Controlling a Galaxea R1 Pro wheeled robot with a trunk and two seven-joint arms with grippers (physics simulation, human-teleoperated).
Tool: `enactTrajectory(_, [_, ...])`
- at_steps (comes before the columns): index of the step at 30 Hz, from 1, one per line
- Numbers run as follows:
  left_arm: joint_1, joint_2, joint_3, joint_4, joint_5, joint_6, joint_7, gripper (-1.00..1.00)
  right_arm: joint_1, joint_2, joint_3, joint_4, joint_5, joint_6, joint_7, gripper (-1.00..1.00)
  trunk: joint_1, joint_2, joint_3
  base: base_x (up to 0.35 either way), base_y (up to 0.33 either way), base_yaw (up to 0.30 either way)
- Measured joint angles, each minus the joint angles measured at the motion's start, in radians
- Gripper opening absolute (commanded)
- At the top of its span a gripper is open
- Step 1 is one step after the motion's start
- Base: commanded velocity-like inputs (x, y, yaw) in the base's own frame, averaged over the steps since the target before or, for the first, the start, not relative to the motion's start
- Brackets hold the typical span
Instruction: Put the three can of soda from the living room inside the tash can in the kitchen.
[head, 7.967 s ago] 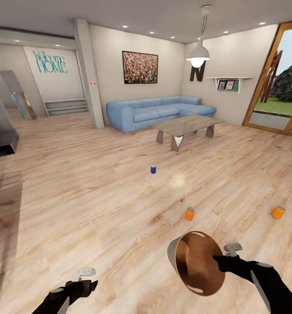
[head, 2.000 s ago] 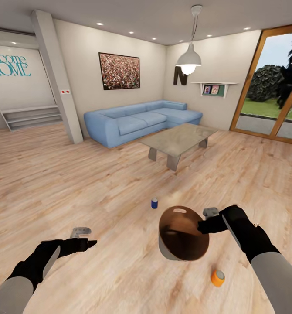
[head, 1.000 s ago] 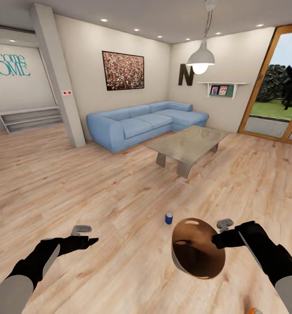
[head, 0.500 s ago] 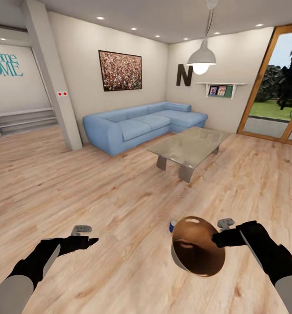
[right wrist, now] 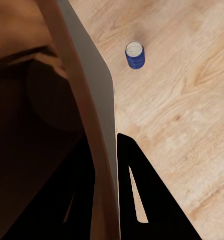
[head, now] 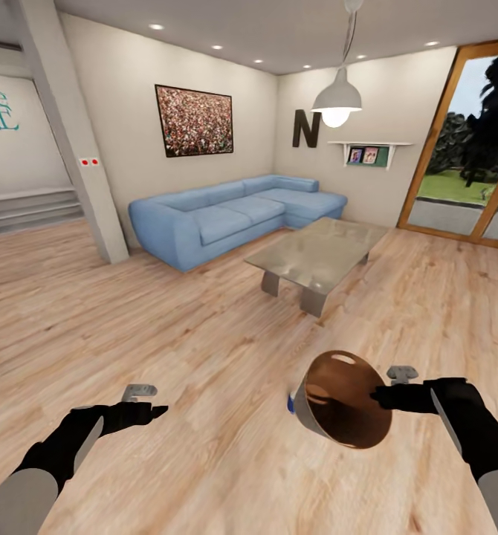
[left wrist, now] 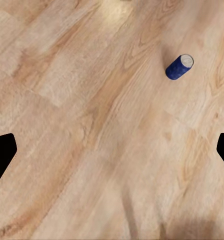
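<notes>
Right gripper (head: 395,392) pinching trash can (head: 343,409) rim, mouth tipped toward camera; left gripper (head: 146,402) spread, empty

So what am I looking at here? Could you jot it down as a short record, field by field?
place: living room with blue sofa, glass coffee table, wooden floor
right gripper: shut on the rim of the trash can, held tilted, tan inside facing the camera
left gripper: open, holding nothing
blue soda can: upright on the floor, partly hidden behind the trash can in the head view
cans inside trash can: none visible
</notes>
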Motion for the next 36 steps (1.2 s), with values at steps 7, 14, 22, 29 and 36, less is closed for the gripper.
enactTrajectory(7, [0.000, -0.001, -0.007, 0.000, -0.002, 0.002, 0.001, 1.00, 0.000, 0.003, -0.014, 0.004, -0.006, 0.000, 0.011, -1.00, 0.000, 0.000, 0.000, 0.256, 0.084, -0.215])
enactTrajectory(14, [0.000, -0.002, -0.013, 0.001, -0.002, 0.003, 0.001, 1.00, 0.000, -0.004, -0.024, 0.017, -0.005, 0.000, 0.012, -1.00, 0.000, 0.000, 0.000, 0.189, 0.018, -0.248])
enactTrajectory(22, [0.000, -0.002, -0.014, 0.001, -0.002, 0.003, 0.000, 1.00, 0.000, -0.004, -0.041, 0.024, -0.004, -0.001, 0.012, -1.00, 0.000, 0.000, 0.000, 0.171, 0.001, -0.250])
enactTrajectory(29, [0.000, -0.002, -0.014, 0.001, -0.002, 0.005, -0.005, 1.00, 0.000, -0.005, -0.043, 0.026, -0.001, -0.002, 0.012, -1.00, 0.000, 0.000, 0.000, 0.193, 0.057, -0.251])
enactTrajectory(36, [0.000, -0.002, -0.014, 0.001, -0.003, 0.012, -0.008, 1.00, 0.000, -0.006, -0.046, 0.026, -0.003, -0.002, 0.013, -1.00, 0.000, 0.000, 0.000, 0.190, 0.232, -0.251])
